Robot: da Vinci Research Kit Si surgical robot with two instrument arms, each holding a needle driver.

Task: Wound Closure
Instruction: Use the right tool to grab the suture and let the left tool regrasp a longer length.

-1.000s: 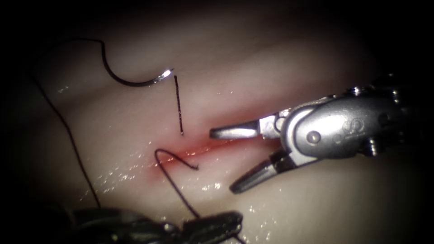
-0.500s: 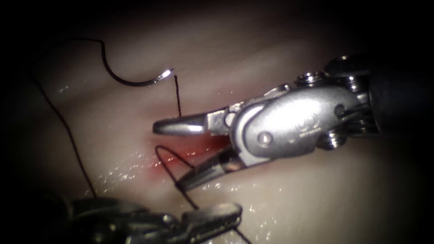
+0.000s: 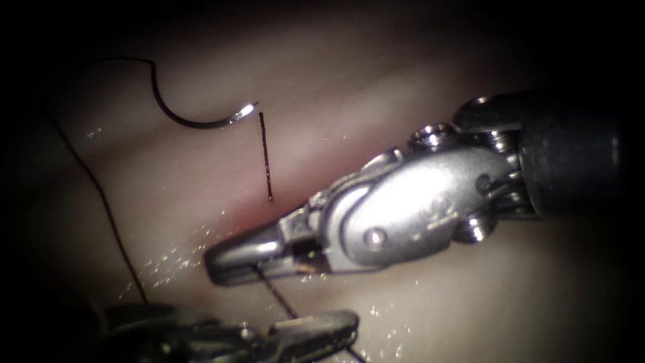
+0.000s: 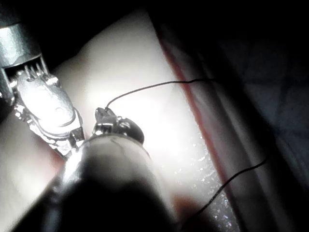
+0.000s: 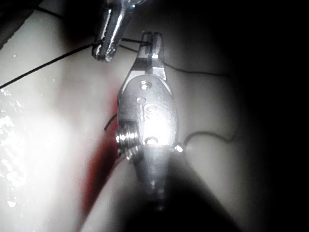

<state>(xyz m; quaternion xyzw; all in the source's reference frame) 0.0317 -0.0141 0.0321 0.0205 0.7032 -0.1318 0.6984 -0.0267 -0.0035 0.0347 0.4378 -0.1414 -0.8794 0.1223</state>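
Note:
The right tool lies across the cut in the tissue, its jaws shut on the thread just beside the cut. This strand runs down to the left tool, whose jaws are shut on it at the near edge. The curved needle lies free on the tissue left of the cut, held by neither tool and not in the tissue. In the right wrist view the right tool meets the thread next to the left tool's fingers. The left wrist view has the left tool with thread.
A short cut end of thread stands up from the tissue just behind the cut. A long strand trails from the needle's tail down the left side. Red fluid lines the cut.
The right tool moved left and down over the cut with its jaws open, then shut them on the thread loop by the cut. The left tool, needle and cut end stayed put.

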